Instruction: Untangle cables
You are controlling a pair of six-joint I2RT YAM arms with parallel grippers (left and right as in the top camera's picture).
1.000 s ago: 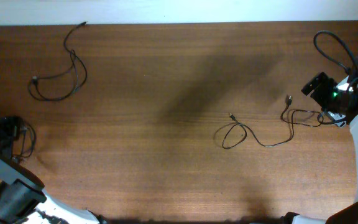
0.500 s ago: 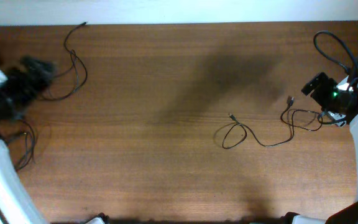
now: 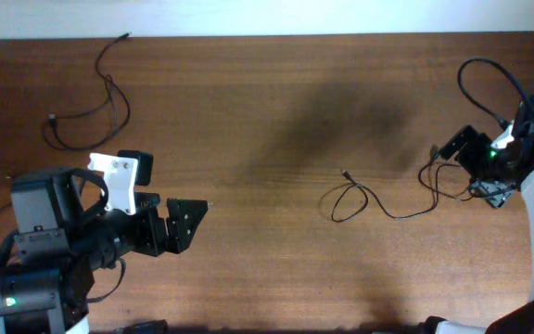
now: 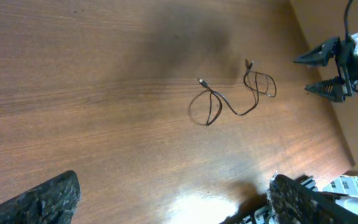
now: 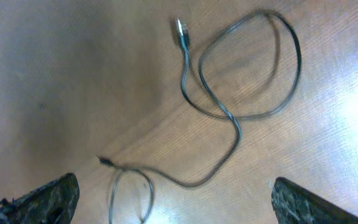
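**Overhead view.** The left pincer [image 3: 196, 225] is spread wide, its jaws pointing across the wooden table [image 3: 267, 278]. Well ahead of it lies the centre cable [image 3: 378, 206], a thin black wire. One looped end sits just beside the right pincer [image 3: 459, 172], which is also spread and holds nothing. The cable's long axis runs from the right pincer toward the left one, so the right arm is judged much the nearer for a first grasp. A far cable [image 3: 109, 83] lies in loose loops behind and to the side of the left pincer, well apart from both.

**Left wrist view.** Left pincer [image 4: 174, 180] spread. Centre cable [image 4: 232, 111] is far ahead, with the right pincer [image 4: 303, 74] beyond it.

**Right wrist view.** Right pincer [image 5: 173, 183] spread. Centre cable [image 5: 237, 127] lies directly ahead of the jaws. It is glossy and limp, with one large and one small loop and a small metal-tipped plug at the far end. This is one wire.
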